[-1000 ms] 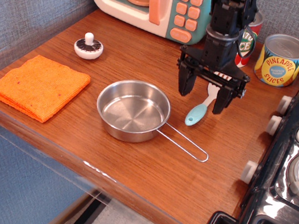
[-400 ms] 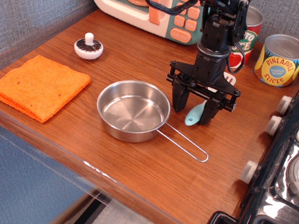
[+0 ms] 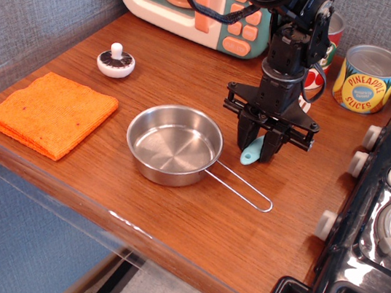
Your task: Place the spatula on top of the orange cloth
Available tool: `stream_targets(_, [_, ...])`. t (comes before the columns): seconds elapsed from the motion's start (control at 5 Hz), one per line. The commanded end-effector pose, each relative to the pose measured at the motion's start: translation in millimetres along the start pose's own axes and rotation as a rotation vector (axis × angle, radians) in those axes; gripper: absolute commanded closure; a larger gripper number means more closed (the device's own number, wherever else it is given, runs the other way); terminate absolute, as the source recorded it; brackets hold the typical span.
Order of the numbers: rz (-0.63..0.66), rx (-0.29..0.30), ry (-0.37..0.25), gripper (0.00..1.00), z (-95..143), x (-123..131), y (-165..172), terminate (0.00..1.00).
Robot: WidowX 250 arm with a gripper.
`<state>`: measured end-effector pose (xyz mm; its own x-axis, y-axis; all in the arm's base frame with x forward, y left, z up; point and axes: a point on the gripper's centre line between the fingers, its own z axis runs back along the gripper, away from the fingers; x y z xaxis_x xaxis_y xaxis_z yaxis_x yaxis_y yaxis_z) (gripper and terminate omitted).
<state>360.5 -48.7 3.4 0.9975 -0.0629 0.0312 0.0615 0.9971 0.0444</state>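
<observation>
Spatula (image 3: pixel 251 155) handle is sitting right between the gripper (image 3: pixel 258 147) fingers now, light blue tip poking out just below them, the white head mostly hidden behind the arm on the far side. A second ago the gripper was hanging spread wide above the tool; it has been dropping and narrowing since, and at this instant the fingers are pinched in close on the handle, so I am calling it clenched on the spatula, though whether the pads are truly biting is hard to confirm from this angle. The tool is still lying on the counter (image 3: pixel 192 220), just right of the steel pan (image 3: pixel 173 145) and above its wire handle, not yet lifted. That closing is the key change: the grasp looks made, and the carry is what is coming next. The orange cloth (image 3: pixel 50 111) is waiting well apart at the near left corner, flat and folded, with nothing on it. Between here and there the pan is standing in the way, and the mushroom toy (image 3: pixel 116 61) is resting to the far left, so the lift will probably need to clear the pan rim before travelling leftward. A thin, rounded handle like that could twist in the grip.
</observation>
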Motion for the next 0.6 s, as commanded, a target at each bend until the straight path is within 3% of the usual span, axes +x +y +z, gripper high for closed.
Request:
stream_targets(0.0, [-0.002,-0.102,-0.126,1.00,40,20,-12,0.00])
stream_targets(0.2, [-0.007,-0.180,-0.194,1.00,76,32,-11,0.00])
stream_targets(0.4, [-0.002,-0.221,-0.208,1.00,103,29,3,0.00])
